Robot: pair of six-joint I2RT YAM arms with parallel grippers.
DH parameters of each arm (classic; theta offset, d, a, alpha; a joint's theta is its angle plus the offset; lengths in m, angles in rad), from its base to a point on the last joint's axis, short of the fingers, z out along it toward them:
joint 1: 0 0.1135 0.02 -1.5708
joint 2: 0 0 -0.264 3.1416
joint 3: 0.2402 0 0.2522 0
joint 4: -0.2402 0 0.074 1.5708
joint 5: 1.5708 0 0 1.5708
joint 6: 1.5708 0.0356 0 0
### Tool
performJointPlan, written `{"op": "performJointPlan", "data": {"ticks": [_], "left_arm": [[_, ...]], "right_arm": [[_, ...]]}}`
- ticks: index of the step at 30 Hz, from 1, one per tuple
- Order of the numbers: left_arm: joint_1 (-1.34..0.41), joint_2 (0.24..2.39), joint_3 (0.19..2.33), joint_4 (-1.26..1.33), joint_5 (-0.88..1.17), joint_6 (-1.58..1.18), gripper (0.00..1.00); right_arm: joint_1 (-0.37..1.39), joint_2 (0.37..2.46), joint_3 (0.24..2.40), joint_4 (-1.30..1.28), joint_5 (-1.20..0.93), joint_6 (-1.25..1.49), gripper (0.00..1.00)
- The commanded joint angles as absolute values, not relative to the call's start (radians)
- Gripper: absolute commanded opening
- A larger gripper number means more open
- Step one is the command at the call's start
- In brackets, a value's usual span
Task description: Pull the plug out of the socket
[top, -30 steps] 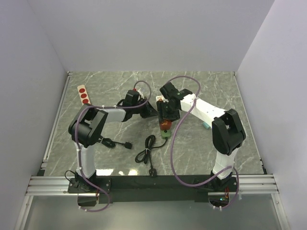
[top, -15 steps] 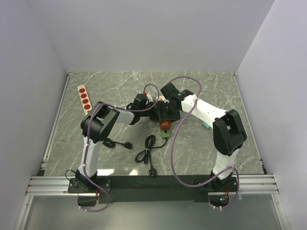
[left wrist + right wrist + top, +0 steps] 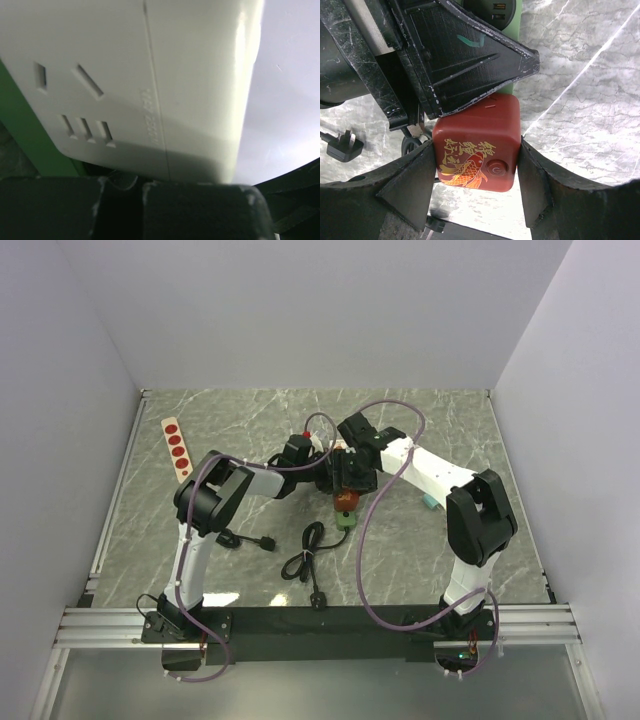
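Plug (image 3: 477, 155): red cube, gold Chinese characters above a gold-and-orange fish on one face, a round power symbol pressed in beside them; characters too small to read with confidence. Socket (image 3: 140, 75): green face with round black outlets; on it a white adapter with slot openings, one embossed line of writing along a seam, too faint to make out. Right gripper (image 3: 475, 150) has jaws part-way apart and clamped on the plug, one finger flat on each side of the cube. Left gripper (image 3: 122, 185): jaws pressed together, nothing between them, tips just beside the white adapter on the socket; in the right wrist view its black finger lies across the top of the plug. From above, the plug (image 3: 346, 500) sits mid-table (image 3: 450, 420), directly under the right gripper (image 3: 347, 480), with the green socket (image 3: 343, 521) touching its near side. Loose black plug (image 3: 340, 147) and cable (image 3: 305, 560) lie apart, nearer the bases.
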State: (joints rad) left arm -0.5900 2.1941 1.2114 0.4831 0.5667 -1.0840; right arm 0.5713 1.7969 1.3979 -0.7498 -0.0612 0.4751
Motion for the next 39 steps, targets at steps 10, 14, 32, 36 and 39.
{"op": "performJointPlan", "data": {"ticks": [10,14,32,36,39], "left_arm": [[-0.595,2.335,1.086,0.235,0.489,-0.896,0.01],[-0.595,2.336,1.086,0.235,0.494,-0.881,0.01],[-0.595,2.341,1.092,0.23,0.503,-0.854,0.01],[-0.595,2.345,1.089,0.241,0.512,-0.861,0.0],[-0.597,2.347,1.086,0.247,0.518,-0.865,0.0]], "right_arm": [[0.551,1.629,1.466,-0.767,0.02,0.526,0.0],[0.546,1.609,1.497,-0.802,0.035,0.517,0.0],[0.549,1.624,1.388,-0.718,0.003,0.512,0.0],[0.558,1.673,1.304,-0.64,0.003,0.523,0.25],[0.578,1.692,1.281,-0.604,-0.012,0.526,0.53]]}}
